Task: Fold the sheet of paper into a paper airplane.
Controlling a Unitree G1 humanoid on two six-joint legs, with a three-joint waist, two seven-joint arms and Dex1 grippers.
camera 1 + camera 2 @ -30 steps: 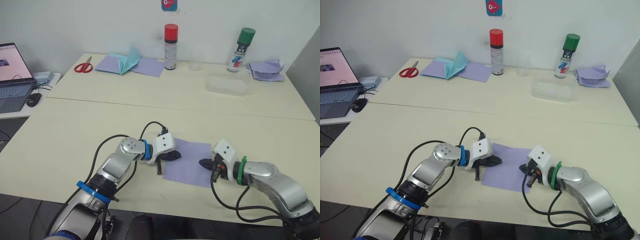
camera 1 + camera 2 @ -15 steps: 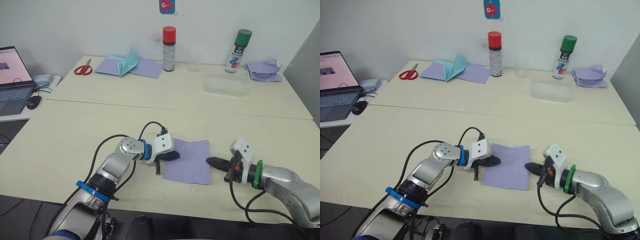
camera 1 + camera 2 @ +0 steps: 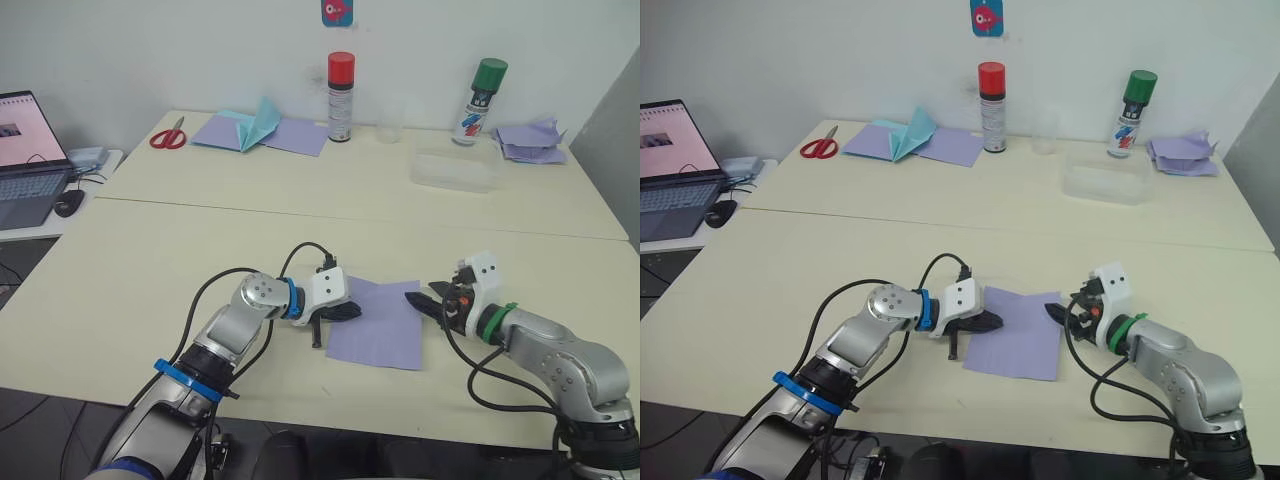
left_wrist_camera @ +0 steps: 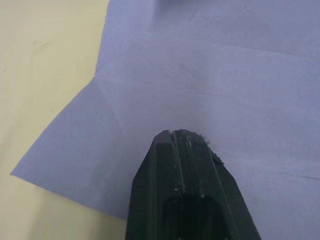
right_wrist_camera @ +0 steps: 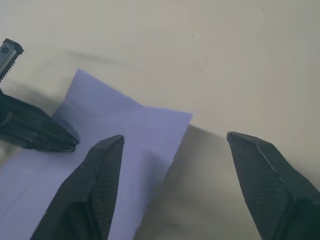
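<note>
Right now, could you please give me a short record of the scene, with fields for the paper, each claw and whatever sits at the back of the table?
paper: sheet of paper, flat on the near table, faint creases, not yet an airplane
left claw: left claw, shut, tips pressing on the sheet's left edge
right claw: right claw, open, at the sheet's far right corner
back of table: scissors, red-capped can, green-capped can, clear tub

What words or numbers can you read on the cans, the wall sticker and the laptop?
Red-capped spray can: label print too small to read.
Green-capped spray can: label blurred, unreadable.
Wall sticker: a picture, no readable words.
Laptop: screen text too small to read.
</note>
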